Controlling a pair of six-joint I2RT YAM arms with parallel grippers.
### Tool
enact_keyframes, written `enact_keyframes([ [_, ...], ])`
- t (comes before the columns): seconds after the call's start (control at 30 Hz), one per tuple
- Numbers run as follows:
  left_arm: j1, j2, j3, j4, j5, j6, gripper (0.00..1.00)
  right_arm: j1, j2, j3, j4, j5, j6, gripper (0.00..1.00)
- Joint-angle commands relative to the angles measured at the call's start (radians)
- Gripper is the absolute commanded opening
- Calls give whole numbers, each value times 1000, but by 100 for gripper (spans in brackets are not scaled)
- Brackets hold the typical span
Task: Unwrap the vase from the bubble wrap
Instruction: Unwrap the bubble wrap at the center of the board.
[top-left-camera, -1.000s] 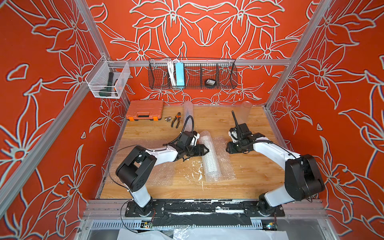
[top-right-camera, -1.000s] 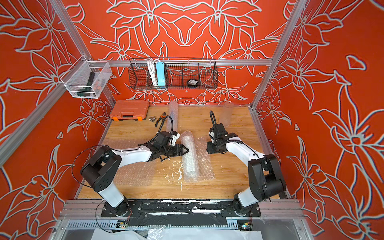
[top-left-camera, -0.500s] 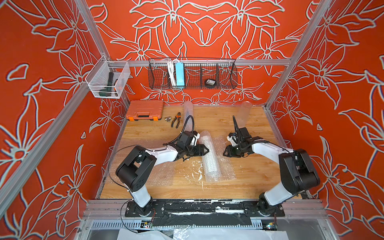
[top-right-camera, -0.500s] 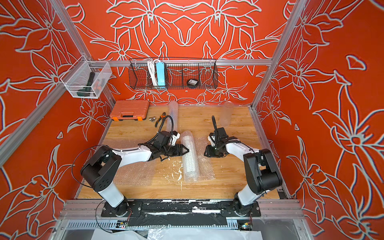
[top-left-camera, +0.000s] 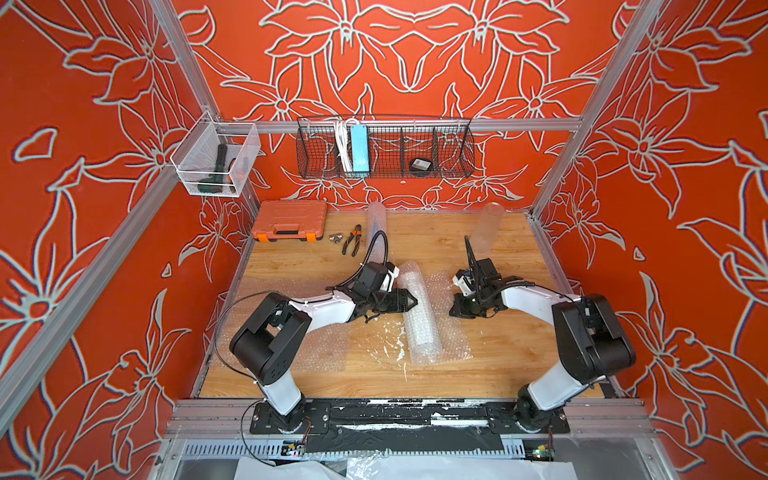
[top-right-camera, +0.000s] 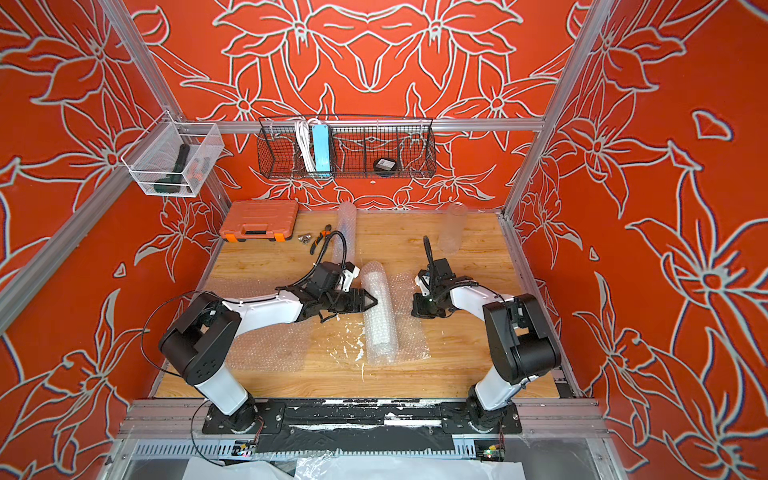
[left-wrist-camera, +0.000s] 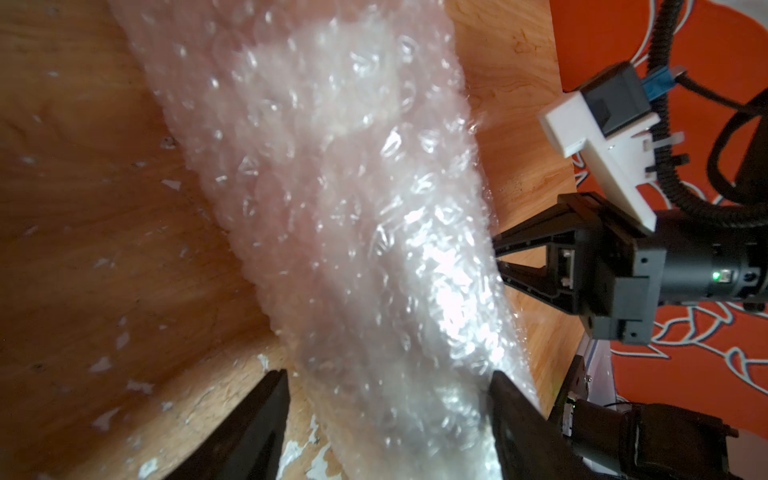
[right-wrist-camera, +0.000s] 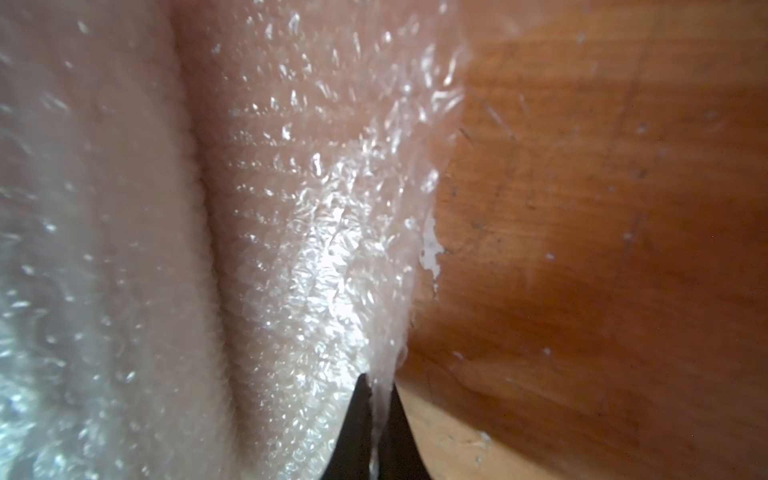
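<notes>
Your left gripper (left-wrist-camera: 387, 374) straddles the bubble wrap roll (left-wrist-camera: 332, 187) on the wooden table (left-wrist-camera: 83, 216), jaws spread; the right gripper (left-wrist-camera: 500, 255) has its tips shut on the loose wrap's free edge to the right of the roll.

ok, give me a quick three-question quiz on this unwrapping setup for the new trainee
1. Fill in: the pliers lie beside the orange ___.
2. The right gripper is shut on: A pliers, B bubble wrap, C nothing.
3. True or false: the left gripper has its jaws pressed tight together.
Key: 1 toolbox; 2 B; 3 false, they stand apart, astride the bubble wrap.
</notes>
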Motion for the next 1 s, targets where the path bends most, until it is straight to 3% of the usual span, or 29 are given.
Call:
enact_keyframes([
  [0.0,-3,-38,-12,-121,-34,46,76,-4,-54,-6,0,-54,4,3],
  [0.2,-3,-96,-35,-148,-91,52,79,4,-133,-10,-11,-87,25,0],
  [0.5,-3,-292,-62,-199,-173,59,87,37,-196,24,-49,-118,47,0],
  [0.97,-86,-205,-18,-240,-133,98,86,96,-300,57,-56,-141,108,0],
])
